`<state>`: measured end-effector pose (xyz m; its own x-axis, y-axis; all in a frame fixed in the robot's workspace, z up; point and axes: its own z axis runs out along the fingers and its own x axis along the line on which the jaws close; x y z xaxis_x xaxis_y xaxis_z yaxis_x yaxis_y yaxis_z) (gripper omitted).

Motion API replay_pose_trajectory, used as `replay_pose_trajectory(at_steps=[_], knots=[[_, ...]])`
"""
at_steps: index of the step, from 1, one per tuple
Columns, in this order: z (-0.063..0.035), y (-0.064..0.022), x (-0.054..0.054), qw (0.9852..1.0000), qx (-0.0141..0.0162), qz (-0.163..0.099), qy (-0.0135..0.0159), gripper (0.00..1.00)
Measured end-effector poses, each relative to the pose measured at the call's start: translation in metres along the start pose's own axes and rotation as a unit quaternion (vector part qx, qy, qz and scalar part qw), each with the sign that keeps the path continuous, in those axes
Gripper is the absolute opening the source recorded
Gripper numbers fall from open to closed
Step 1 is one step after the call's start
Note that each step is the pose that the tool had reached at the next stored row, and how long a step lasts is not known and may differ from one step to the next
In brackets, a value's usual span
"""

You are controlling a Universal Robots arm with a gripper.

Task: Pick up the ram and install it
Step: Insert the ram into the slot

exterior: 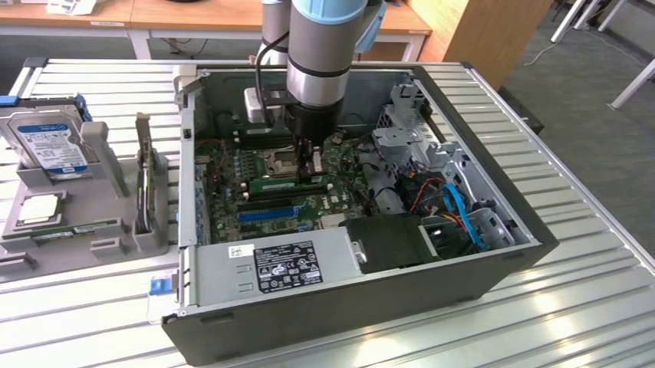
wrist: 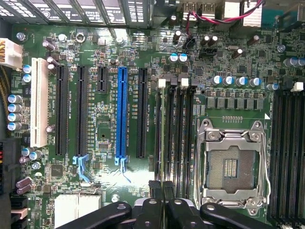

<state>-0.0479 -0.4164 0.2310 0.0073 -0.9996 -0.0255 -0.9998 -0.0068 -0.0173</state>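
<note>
My gripper (exterior: 310, 175) reaches down into the open computer case (exterior: 492, 268), over the motherboard's memory slots (wrist: 175, 129). The ram (exterior: 278, 185), a thin green stick, lies along these slots at fingertip height and extends toward the exterior view's left. The fingers (wrist: 155, 191) are pressed together on it. In the wrist view the ram (wrist: 161, 143) shows edge-on as a narrow strip running away from the gripper (wrist: 162, 188). I cannot tell whether it is seated in the slot.
The empty processor socket (wrist: 232, 164) sits right beside the slots. A blue card slot (wrist: 121, 114) lies on the other side. The power supply (exterior: 276, 264) and blue cables (exterior: 465, 222) crowd the case. A grey tray outside holds a hard drive (exterior: 49, 142) and a processor chip (exterior: 39, 208).
</note>
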Motion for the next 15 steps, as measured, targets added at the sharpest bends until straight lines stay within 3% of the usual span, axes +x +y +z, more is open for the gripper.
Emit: replay_pose_trajectory(at_steps=[15], knots=[[0.0000,0.0009,0.0008,1.0000,0.0032,0.002,-0.0004,0.12]])
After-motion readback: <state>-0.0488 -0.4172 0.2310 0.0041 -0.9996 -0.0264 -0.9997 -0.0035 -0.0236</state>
